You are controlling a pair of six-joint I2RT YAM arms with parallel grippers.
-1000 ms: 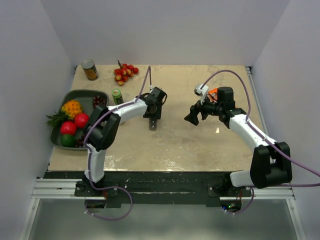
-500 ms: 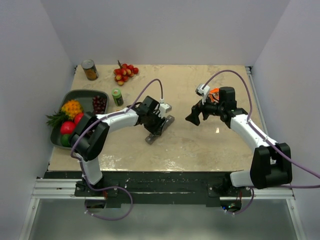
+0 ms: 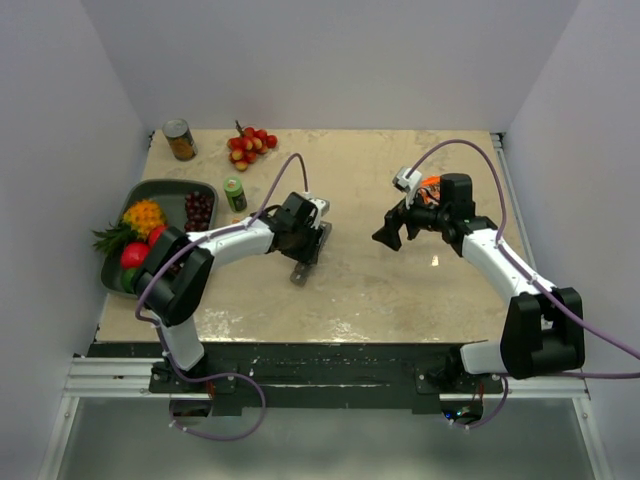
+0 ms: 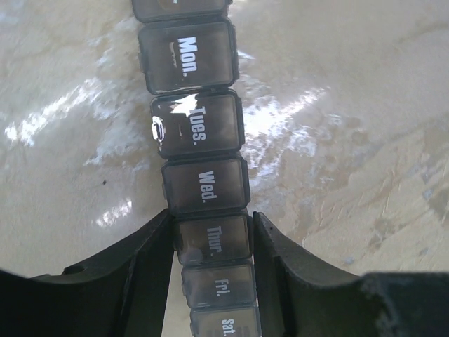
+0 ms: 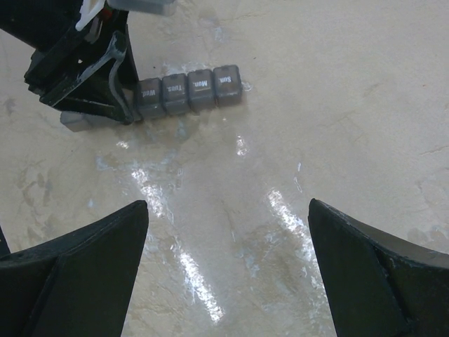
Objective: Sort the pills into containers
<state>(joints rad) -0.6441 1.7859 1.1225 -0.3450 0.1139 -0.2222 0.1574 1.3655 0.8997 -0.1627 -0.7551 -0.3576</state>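
Observation:
The containers (image 4: 200, 133) are one dark-grey strip of lidded day compartments, lying slantwise on the table left of centre (image 3: 299, 273). My left gripper (image 4: 212, 239) is shut on the strip, its fingers (image 4: 140, 260) pressing both sides of the "Thur." compartment. All lids in view are closed. In the right wrist view the strip (image 5: 189, 90) sticks out of the left gripper (image 5: 91, 70). My right gripper (image 3: 390, 235) hangs open over bare table to the right, nothing between its fingers (image 5: 84, 267). A small clear thing (image 3: 434, 261) lies by the right arm, too small to identify; the pills themselves do not show.
A dark tray (image 3: 150, 190) of fruit sits at the left edge. A green-capped bottle (image 3: 234, 193) stands beside it. A can (image 3: 180, 139) and red-yellow berries (image 3: 250, 145) lie at the back left. Something orange (image 3: 428, 183) shows behind the right wrist.
The left arm has swung out over the table with the strip, which turned from pointing toward the front to lying slantwise. The right arm has barely moved.

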